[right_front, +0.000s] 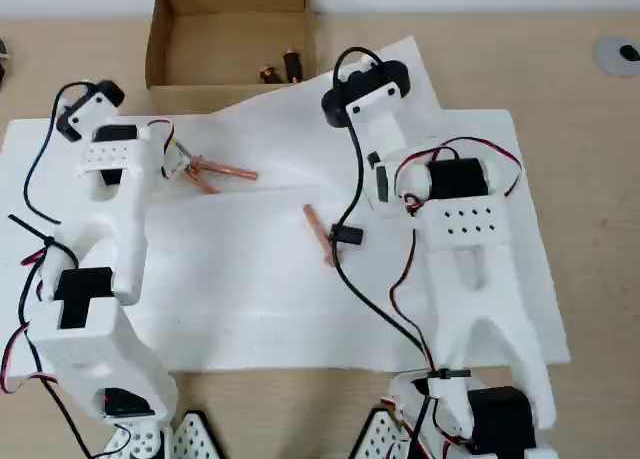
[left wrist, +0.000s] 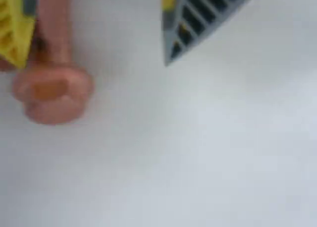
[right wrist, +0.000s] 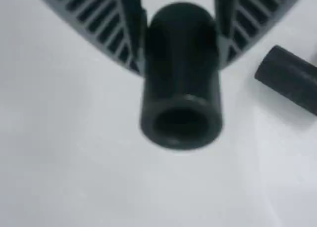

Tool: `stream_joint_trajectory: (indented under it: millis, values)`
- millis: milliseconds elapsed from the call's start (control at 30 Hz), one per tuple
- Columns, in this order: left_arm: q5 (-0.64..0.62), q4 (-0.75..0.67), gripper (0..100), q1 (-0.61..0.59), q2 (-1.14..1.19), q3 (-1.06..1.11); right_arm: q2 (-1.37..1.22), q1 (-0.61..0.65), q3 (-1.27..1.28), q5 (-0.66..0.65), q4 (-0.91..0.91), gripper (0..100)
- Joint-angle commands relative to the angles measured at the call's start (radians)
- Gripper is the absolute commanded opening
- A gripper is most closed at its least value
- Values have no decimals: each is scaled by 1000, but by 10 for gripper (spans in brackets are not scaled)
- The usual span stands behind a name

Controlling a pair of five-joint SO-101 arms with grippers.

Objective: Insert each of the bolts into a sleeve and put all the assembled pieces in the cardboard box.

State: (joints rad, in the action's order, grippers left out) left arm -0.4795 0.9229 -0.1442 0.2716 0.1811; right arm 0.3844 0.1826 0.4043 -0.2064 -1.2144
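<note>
Bolts, copper-coloured, lie on the white foam sheet that covers the wooden bench. Two crossed bolts sit at the upper left of the high view, right at the tip of the left arm. A third bolt lies at mid-frame, just beside a loose sleeve, which is black.

In the left wrist view one bolt rests on the sheet with its head toward the camera, just beside the yellow finger. The grey ribbed finger stands well off, so the left arm's jaws are apart and clamp nothing.

The right arm rises along the right side of the high view. Its jaws are clamped on a held sleeve, also black, whose open bore faces the wrist camera, with another sleeve near it on the sheet.

At the top of the high view, past the sheet's edge, the cardboard box holds two assembled pieces close together near its lower right corner.
</note>
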Motion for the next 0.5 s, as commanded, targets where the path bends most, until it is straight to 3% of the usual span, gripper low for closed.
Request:
stream_joint_trajectory:
  millis: [0,467]
  values:
    - [5,-54,195,23,-61,15,5,10,-5,-11,11,11]
    - [9,-72,195,69,28,14,10,10,-4,-11,9,11]
